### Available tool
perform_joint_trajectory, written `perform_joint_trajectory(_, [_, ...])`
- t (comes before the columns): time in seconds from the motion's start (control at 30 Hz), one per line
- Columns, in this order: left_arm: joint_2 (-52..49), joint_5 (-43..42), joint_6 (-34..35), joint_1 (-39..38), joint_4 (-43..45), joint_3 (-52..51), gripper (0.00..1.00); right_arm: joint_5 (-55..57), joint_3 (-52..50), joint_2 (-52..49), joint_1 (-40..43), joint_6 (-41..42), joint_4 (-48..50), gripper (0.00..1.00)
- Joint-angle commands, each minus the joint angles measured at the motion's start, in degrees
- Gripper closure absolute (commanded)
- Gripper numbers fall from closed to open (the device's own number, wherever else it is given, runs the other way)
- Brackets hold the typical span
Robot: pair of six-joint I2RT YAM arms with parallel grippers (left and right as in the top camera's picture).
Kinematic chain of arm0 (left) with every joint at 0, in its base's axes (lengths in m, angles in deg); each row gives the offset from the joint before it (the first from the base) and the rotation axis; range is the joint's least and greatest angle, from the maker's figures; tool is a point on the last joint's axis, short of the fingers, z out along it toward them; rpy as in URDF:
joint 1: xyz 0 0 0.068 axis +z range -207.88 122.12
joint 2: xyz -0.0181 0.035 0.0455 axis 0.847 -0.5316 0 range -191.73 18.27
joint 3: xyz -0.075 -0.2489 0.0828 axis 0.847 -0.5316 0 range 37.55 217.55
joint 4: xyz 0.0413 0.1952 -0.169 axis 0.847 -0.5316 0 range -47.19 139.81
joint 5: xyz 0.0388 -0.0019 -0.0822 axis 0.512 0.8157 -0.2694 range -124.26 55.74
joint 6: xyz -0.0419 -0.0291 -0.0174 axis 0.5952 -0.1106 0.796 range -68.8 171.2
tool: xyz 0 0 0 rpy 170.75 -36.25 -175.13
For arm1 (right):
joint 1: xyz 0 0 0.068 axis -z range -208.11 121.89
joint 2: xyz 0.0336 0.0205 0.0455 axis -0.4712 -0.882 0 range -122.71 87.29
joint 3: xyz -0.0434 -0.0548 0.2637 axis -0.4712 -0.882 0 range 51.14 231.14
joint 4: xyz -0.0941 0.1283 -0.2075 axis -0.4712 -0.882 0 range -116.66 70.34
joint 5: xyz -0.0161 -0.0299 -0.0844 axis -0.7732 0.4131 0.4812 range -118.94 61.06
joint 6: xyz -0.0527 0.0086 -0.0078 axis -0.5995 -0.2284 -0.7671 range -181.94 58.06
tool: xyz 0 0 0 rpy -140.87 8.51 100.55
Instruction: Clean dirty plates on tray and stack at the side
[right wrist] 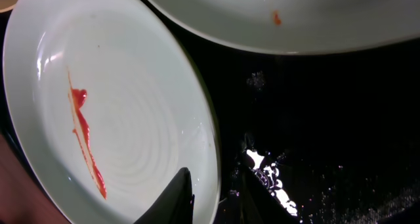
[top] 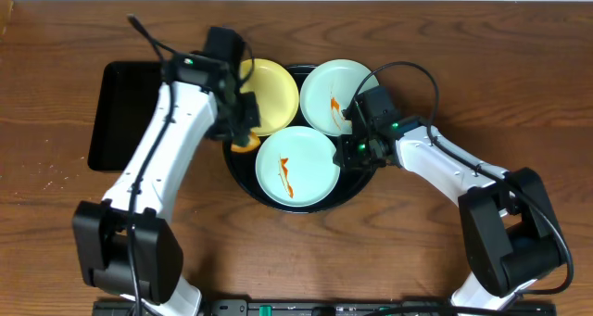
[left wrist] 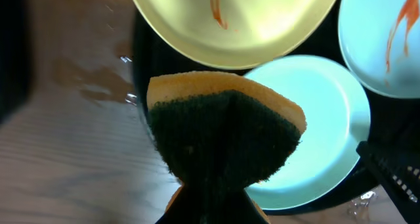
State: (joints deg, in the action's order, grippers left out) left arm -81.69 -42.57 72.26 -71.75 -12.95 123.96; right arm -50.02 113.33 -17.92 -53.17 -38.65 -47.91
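A brown wooden table [top: 389,251] fills the view; a rectangular black tray [top: 120,117] with a low rim lies flat on its left part; a sponge [left wrist: 223,132], orange-yellow with a dark green scouring face, is pinched narrow at its lower end; small wet spots [left wrist: 126,96] glint on the wood beside it.

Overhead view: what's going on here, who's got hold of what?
The left gripper holds a sponge pinched over the left edge of the tray, by the yellow plate. The right gripper, open, straddles the rim of the near blue plate. All three plates sit on the tray with sauce smears; none stacked.
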Motion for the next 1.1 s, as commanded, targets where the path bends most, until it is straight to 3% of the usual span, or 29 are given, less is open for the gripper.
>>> perform_joint_trajectory(0.0, [0.94, -0.09, 4.31, -1.16, 0.85, -2.71, 0.93, 0.33, 0.79, -0.90, -0.55, 1.36, 0.22, 0.78])
perform_joint_trajectory(0.23, [0.94, -0.07, 7.69, -5.95, 8.20, -9.64, 0.93, 0.31, 0.79, -0.98, -1.09, 2.89, 0.81, 0.94])
perform_joint_trajectory(0.47, [-0.07, 2.67, 12.09, -9.99, 16.94, -15.82, 0.93, 0.48, 0.79, -0.98, -2.75, 3.65, 2.86, 0.98])
perform_joint_trajectory(0.6, [-1.97, 7.78, 17.16, -11.89, 17.11, -17.40, 0.93, 2.62, 0.79, -0.98, -3.45, 4.57, 3.21, 0.99])
perform_joint_trajectory(0.93, [-7.34, 8.96, 31.06, -16.57, 14.60, -17.97, 0.93, 4.79, 0.79, -0.98, -3.52, 6.69, 3.34, 0.99])
perform_joint_trajectory(1.07, [-8.11, 14.67, 36.22, -18.49, 11.34, -17.97, 0.92, 4.79, 0.79, -0.98, -3.58, 6.69, 3.41, 0.99])
